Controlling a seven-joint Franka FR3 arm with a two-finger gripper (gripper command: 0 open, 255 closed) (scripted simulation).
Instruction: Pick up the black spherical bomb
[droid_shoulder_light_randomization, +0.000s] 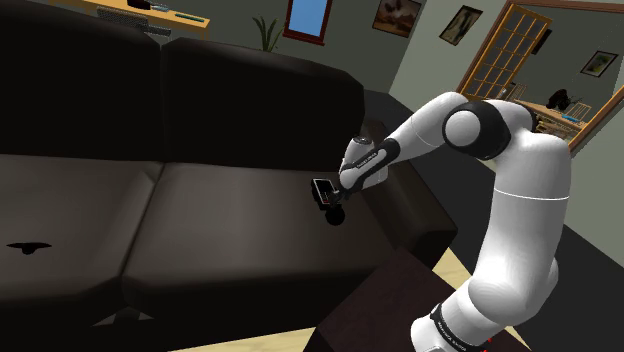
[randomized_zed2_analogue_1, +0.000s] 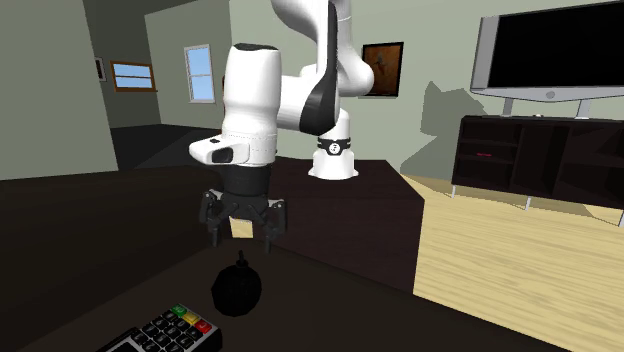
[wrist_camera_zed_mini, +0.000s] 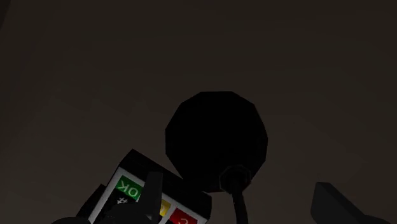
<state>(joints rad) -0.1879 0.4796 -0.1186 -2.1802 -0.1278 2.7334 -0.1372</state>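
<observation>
Approach step: black bomb (randomized_zed2_analogue_1: 237, 289) on dark sofa seat (droid_shoulder_light_randomization: 230, 210), unheld.
Gripper (randomized_zed2_analogue_1: 241, 238) hangs above it, fingers spread, touching nothing; a keypad remote (randomized_zed2_analogue_1: 165, 333) lies just beside. Judged next: descend straight, close on the sphere, clear of the remote.

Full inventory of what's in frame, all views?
bomb: 1, black, on the sofa seat, below the end effector
keypad remote: 1, black with green, yellow and red keys, beside the bomb
sofa: 1, very dark
TV: 1, grey frame, second exterior view's right
cabinet: 1, dark, under the TV
wall pictures: at least 3, framed, shoulder view's upper right
arm: 1, white, dark joints
end effector: 1, black, open, above the bomb
</observation>
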